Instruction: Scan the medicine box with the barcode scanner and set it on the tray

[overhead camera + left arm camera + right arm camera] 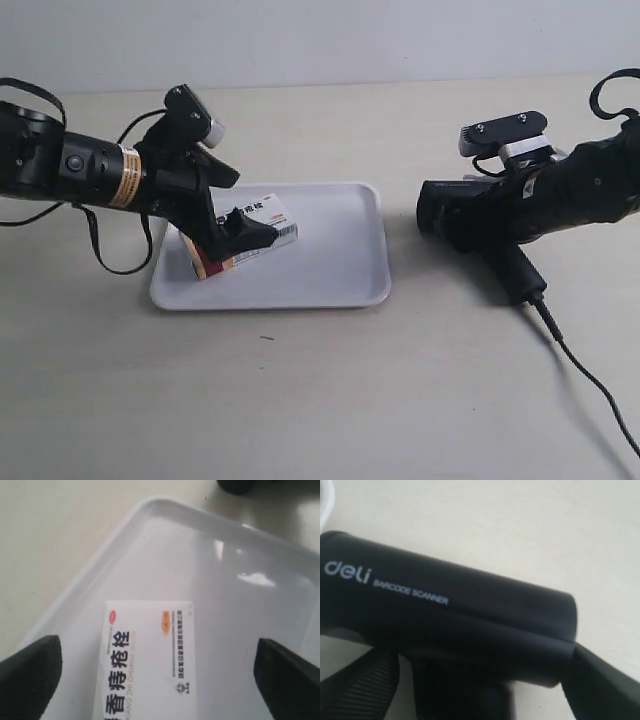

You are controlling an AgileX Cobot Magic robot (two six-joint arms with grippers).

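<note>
The white medicine box [265, 213] with Chinese lettering lies in the white tray [340, 260], its dark red and tan end toward the tray's left edge. In the left wrist view the box [150, 655] sits on the tray floor [200, 555]. My left gripper [157, 675] is open and straddles the box, each finger [30, 675] well clear of its sides. In the exterior view that gripper [228, 238] hangs low over the box. My right gripper [485, 680] is opening around the black barcode scanner [460, 615]. The scanner [455, 212] lies just right of the tray, head toward it.
The scanner's black cable [590, 380] trails over the pale table toward the lower right corner. The tray's raised rim [100, 565] runs close beside the box. A loop of the left arm's cable [110, 262] hangs by the tray's left edge.
</note>
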